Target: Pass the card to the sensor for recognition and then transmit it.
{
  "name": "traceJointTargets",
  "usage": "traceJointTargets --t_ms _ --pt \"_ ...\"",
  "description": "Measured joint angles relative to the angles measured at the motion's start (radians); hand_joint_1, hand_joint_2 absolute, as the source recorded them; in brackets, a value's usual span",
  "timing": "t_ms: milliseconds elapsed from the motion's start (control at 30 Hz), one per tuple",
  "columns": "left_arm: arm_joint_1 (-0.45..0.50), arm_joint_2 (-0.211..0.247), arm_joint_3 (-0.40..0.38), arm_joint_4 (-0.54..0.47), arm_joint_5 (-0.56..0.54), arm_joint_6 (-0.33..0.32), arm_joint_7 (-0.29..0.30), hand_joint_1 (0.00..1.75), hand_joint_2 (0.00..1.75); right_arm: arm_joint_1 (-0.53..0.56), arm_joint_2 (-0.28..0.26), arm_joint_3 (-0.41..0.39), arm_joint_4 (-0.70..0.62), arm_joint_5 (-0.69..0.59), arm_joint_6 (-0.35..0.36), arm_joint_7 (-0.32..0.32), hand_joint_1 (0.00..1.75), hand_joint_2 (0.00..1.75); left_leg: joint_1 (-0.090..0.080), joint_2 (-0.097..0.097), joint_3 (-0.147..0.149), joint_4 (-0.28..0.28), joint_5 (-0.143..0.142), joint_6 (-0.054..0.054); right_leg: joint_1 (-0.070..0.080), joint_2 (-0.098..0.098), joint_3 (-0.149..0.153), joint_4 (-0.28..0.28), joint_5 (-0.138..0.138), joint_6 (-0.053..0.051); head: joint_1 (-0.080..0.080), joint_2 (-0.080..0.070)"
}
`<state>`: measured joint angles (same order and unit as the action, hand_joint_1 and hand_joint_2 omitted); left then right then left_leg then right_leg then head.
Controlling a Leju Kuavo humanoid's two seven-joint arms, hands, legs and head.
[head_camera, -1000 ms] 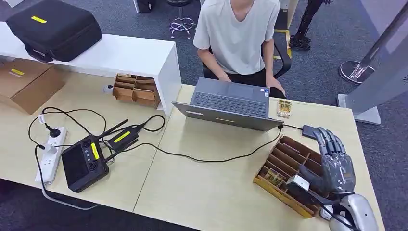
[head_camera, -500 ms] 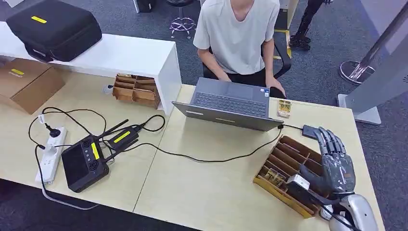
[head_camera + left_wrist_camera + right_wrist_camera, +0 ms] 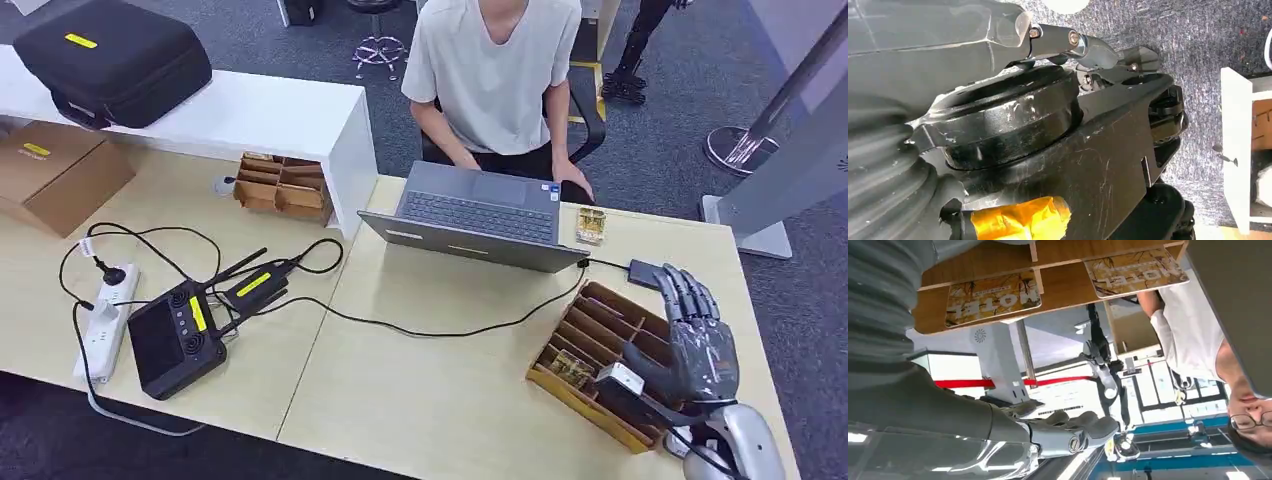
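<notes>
Since a second ago almost nothing has moved: my right hand (image 3: 697, 340) has only crept a touch along the far side of the wooden card tray (image 3: 560, 390), and everything on the table lies as it did.

Around me, an open laptop (image 3: 478, 215) sits across the table with a person (image 3: 495, 75) in a white shirt sitting behind it. A black cable (image 3: 420, 330) runs from the laptop side toward a small dark sensor (image 3: 645, 272) lying flat near the table's far right edge, just beyond the tray. One card (image 3: 591, 225) lies on the table beside the laptop. To the left are a black controller (image 3: 175, 340), a white power strip (image 3: 108, 320), a second wooden tray (image 3: 283, 186), a cardboard box (image 3: 55, 172) and a black case (image 3: 110, 55) on a white shelf. The tray's upright dividers stand between my fingers and the cards in it; a patterned card (image 3: 572, 368) lies in a slot near the tray's near-left corner, and my right wrist view shows two such cards (image 3: 994, 298) printed "MOTEL" lying on the wood.

My right hand hovers over the tray's right end, palm down, fingers (image 3: 688, 290) stretched out and apart toward the sensor, thumb (image 3: 640, 372) angled down into the tray. It holds nothing. My left wrist view looks down at grey carpet, and I cannot tell how my left hand's fingers lie.
</notes>
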<state>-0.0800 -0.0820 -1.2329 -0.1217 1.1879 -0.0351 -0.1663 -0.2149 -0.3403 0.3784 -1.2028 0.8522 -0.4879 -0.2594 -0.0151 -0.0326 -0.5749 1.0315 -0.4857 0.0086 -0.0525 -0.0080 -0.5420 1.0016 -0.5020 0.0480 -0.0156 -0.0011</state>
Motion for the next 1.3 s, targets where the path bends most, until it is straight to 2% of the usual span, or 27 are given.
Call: traceJointTargets --t_ms 533,1300 --pt "0.0 0.0 0.0 0.0 0.0 0.0 0.0 0.0 1.75 0.005 0.007 -0.024 -0.011 -0.006 -0.028 -0.016 0.0 1.75 0.0 0.0 0.0 0.0 0.0 0.0 0.0 0.0 0.0 0.0 0.0 0.0 0.0 0.0" --pt "0.0 0.0 0.0 0.0 0.0 0.0 0.0 0.0 1.75 0.007 0.011 -0.03 0.024 -0.005 -0.029 -0.014 0.0 1.75 0.0 0.0 0.0 0.0 0.0 0.0 0.0 0.0 0.0 0.0 0.0 0.0 0.0 0.0"
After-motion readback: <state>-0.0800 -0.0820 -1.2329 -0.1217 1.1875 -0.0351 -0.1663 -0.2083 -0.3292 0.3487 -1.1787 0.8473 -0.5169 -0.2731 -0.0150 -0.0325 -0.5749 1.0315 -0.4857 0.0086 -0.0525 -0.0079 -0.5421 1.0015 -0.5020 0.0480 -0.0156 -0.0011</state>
